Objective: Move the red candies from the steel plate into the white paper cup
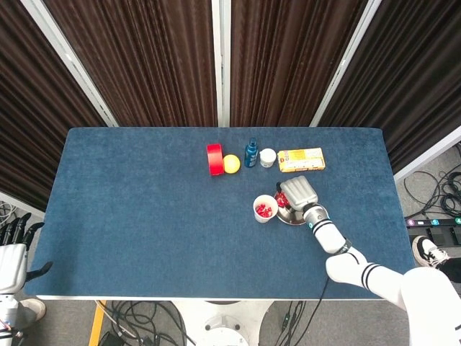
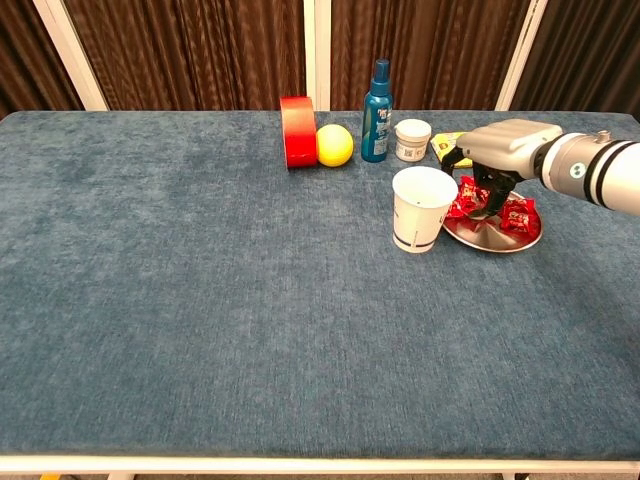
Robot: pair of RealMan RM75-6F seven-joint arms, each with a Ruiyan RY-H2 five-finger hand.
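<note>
The white paper cup stands upright just left of the steel plate. From above, red candies show inside the cup. More red candies lie heaped on the plate. My right hand hangs low over the plate's left half, its dark fingers pointing down into the candies. Whether they pinch one is hidden. In the head view the right hand covers most of the plate. My left hand hangs off the table's left front corner, fingers apart and empty.
Along the back stand a red cylinder, a yellow ball, a blue spray bottle, a small white jar and a yellow box partly behind my right hand. Blue cloth covers the table.
</note>
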